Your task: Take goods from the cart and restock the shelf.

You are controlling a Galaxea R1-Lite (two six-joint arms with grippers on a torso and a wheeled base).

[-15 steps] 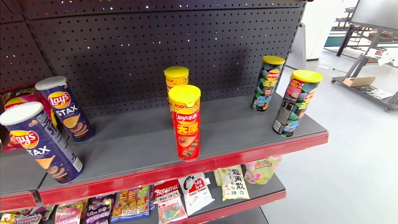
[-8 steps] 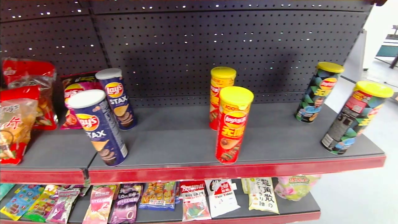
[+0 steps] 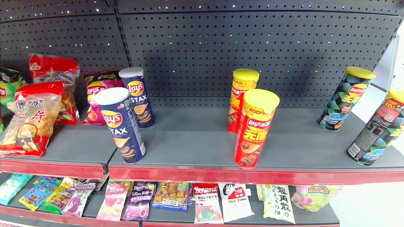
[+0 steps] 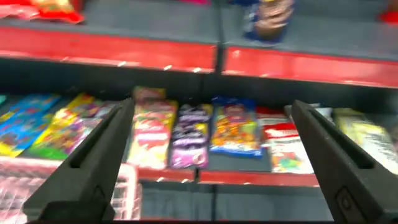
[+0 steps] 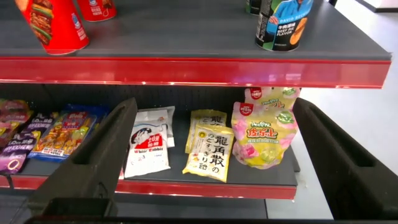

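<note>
The grey shelf with a red front edge [image 3: 202, 175] carries upright chip cans: two blue ones [image 3: 121, 126] at the left, two red ones with yellow lids [image 3: 255, 129] in the middle, and two green-black ones [image 3: 345, 99] at the right. My left gripper [image 4: 212, 104] is open and holds nothing; it sits low in front of the lower shelf's candy bags [image 4: 189, 134]. My right gripper [image 5: 216, 102] is likewise open and holds nothing, facing the lower shelf [image 5: 205, 186] under the red cans [image 5: 53, 25] and a green-black can [image 5: 280, 22].
Snack bags [image 3: 31, 123] stand on the upper shelf's left section. Flat candy packets [image 3: 172, 197] line the lower shelf. Wide bare gaps lie between the can pairs. A pink-white wire edge [image 4: 127, 193] shows low in the left wrist view.
The whole head picture has shifted right, so the camera has turned left; the snack bags at the left have come into view. The cans stand where they were on the shelf.
</note>
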